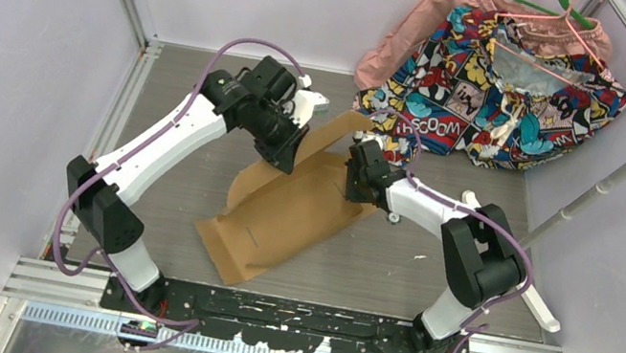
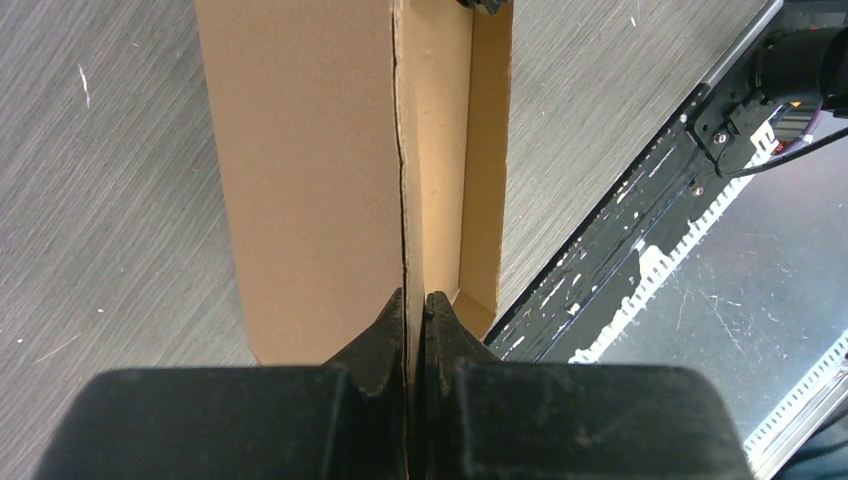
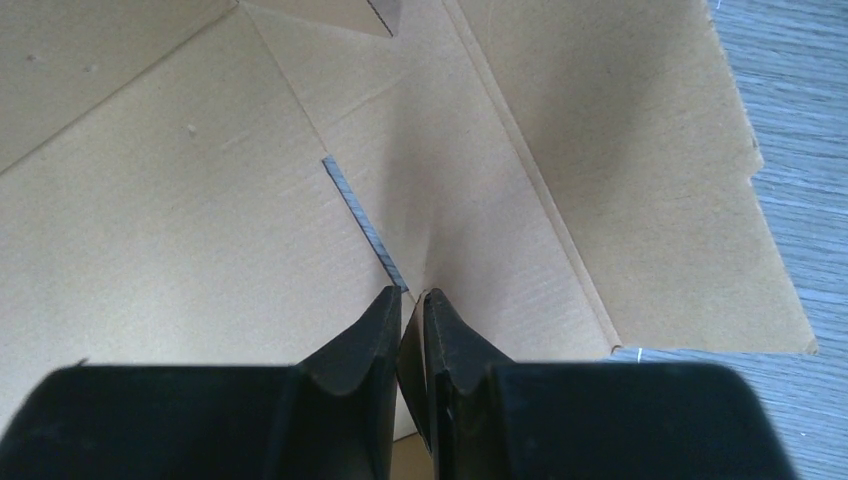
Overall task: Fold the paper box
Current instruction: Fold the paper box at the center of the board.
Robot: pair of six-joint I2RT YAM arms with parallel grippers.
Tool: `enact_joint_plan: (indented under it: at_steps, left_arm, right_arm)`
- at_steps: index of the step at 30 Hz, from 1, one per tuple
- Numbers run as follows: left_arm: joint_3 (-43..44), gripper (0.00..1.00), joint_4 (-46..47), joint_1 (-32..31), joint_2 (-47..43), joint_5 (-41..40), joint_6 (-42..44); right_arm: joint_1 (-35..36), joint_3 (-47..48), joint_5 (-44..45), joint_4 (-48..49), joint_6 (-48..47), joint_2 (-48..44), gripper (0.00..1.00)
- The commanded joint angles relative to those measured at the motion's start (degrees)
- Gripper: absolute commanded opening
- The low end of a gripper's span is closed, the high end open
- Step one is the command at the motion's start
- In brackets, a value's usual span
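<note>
We are looking down on the grey table (image 1: 429,265), where the paper box (image 1: 283,215) is lying partly folded across the middle of the frame, slanting from lower left to upper right. The comic-print cloth (image 1: 489,91) is hanging in the upper right corner. The left gripper (image 2: 412,300) is pinching a raised cardboard wall at the box's upper end, jaws nearly together, and the right gripper (image 3: 412,295) is nipping a creased panel at its right edge, jaws a little wider apart.

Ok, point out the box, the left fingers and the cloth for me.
box (image 1: 282,220): top view, flat middle panel.
left fingers (image 2: 385,335): left wrist view, on one fingertip.
cloth (image 1: 463,77): top view, printed front.
</note>
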Motion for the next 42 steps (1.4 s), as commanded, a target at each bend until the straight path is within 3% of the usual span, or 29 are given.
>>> enact_joint_plan:
  at_steps: [1,16,42]
  left_arm:
    - [3.1,0.04,3.2,-0.4,0.1,4.0,-0.6]
    - [3.0,0.01,1.7,0.0,-0.1,-2.0,2.2]
    - [2.8,0.00,1.7,0.4,-1.8,-2.8,2.5]
  right_arm:
    - [0.3,1.6,-1.2,0.6,0.5,0.9,0.22]
    - [0.4,1.6,-0.7,-0.9,0.7,-2.2,0.31]
    - [-3.7,5.8,0.2,-4.0,2.4,-4.5,0.44]
